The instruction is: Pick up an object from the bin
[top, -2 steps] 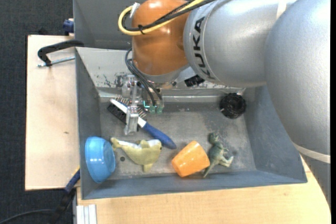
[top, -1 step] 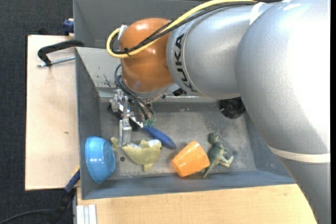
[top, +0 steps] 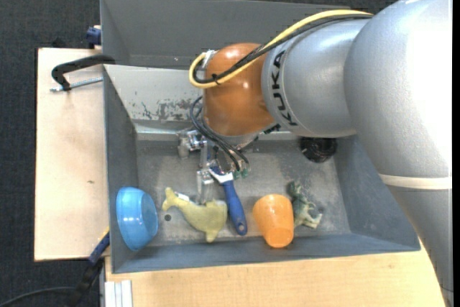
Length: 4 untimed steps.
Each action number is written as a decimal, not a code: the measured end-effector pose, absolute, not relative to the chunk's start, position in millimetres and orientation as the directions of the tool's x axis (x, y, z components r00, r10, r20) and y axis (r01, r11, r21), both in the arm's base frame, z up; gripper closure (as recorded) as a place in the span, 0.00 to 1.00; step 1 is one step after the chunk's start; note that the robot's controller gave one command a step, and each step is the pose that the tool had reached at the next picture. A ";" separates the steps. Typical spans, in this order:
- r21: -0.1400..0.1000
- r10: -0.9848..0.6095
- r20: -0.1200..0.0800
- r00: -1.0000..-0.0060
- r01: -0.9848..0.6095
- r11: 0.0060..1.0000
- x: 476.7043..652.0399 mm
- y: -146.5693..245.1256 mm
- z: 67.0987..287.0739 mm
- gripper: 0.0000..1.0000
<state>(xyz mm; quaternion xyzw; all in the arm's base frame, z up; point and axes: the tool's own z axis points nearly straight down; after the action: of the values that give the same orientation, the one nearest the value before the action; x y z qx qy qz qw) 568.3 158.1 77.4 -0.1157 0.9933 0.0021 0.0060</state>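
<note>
My gripper point(top: 207, 180) hangs low over the front middle of the bin, beneath the arm's wrist. Just below it lies a yellow whale-shaped toy point(top: 201, 213), tail to the left. A blue-handled tool point(top: 235, 210) lies right beside the gripper, its handle running toward the front wall and its upper end close against the gripper. Whether the gripper touches the tool or the toy I cannot tell.
A blue cup point(top: 136, 217) lies on its side in the front left corner. An orange cup point(top: 274, 220) lies right of the tool, with a small green figure point(top: 305, 208) past it. A black round thing point(top: 318, 149) sits by the arm at the right.
</note>
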 end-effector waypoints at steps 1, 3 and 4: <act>0.000 -0.504 -0.001 -0.864 -0.504 0.864 546.0 94.3 70.9 0.00; -0.002 -0.427 -0.011 -0.904 -0.427 0.904 536.1 59.2 147.9 0.00; 0.000 -0.601 -0.002 -0.800 -0.601 0.800 522.6 53.6 140.1 0.00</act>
<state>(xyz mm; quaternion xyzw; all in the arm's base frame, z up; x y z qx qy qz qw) 522.6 53.6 140.1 -0.3166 0.9486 0.0002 0.0009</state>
